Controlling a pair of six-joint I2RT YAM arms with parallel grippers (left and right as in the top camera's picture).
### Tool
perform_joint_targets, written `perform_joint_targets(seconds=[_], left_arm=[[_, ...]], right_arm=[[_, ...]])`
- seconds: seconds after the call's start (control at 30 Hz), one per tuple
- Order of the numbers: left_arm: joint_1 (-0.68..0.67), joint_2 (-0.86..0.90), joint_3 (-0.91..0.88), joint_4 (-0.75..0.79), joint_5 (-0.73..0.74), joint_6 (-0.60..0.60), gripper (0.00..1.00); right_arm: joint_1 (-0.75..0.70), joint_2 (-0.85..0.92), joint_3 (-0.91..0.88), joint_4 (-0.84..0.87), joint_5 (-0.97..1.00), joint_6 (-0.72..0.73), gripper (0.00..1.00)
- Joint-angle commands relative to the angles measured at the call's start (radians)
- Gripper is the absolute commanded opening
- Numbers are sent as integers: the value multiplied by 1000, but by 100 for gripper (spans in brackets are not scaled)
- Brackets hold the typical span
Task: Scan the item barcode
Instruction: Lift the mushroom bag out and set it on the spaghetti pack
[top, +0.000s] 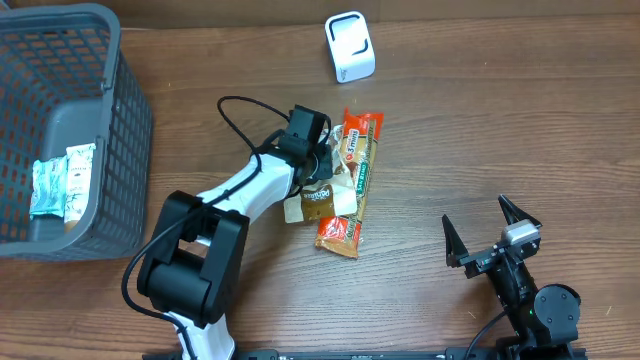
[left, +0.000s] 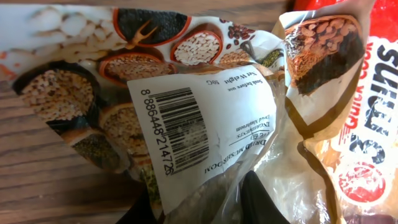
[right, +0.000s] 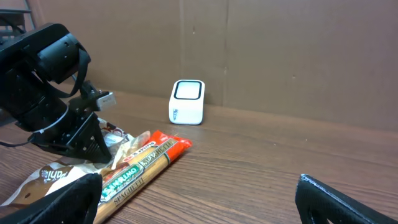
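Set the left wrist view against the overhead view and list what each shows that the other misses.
Only the left wrist: the white barcode label, close enough that its bars and digits are readable. Only the overhead: the grey basket holding packets at the left, the white scanner at the far edge, and the right gripper, open and empty. Both: the left gripper shut on the mushroom packet, the red pasta pack beside it, and the wooden table.

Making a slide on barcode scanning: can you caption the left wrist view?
Left gripper pinches the dried mushroom packet, its barcode label in plain view.
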Motion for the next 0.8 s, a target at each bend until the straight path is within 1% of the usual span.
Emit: perform_joint_targets(seconds=[0.0,0.13,0.17,0.27,0.37,0.43,0.5,0.6,0.63,0.7,0.73,0.77], left_arm=[[-29,-6,7,-2,-9,57,4],[-64,-6,34,-22,-9,89,5],[-73,-6,42,-35,-8,92,10],[-99,-6,75,-92,-8,89,38],[-117,-6,102,-137,30,75,54],[-119,-6,112,-160,75,14,60],[-119,-6,112,-164,140,-44,63],[-117,-6,112,-160,201,-87,72],[-117,-6,115,-159,200,-87,76],[-109,-6,130,-170,185,-82,91],[-90,-11,163,-205,185,-74,99],[-77,-17,191,-237,180,-62,100]], right_arm=[[6,-7,-10,6,-1,4,100],[6,-7,-10,6,-1,4,100],[6,-7,-10,5,-1,4,100],[6,-7,-10,6,-1,4,100],[6,-7,-10,6,-1,4,100],[6,-7,-10,5,-1,4,100],[6,-7,-10,5,-1,4,100],[6,-7,-10,5,-1,4,100],[6,-7,-10,5,-1,4,100],[6,-7,-10,5,-1,4,100],[6,-7,-10,5,-1,4,100],[6,-7,-10,6,-1,4,100]])
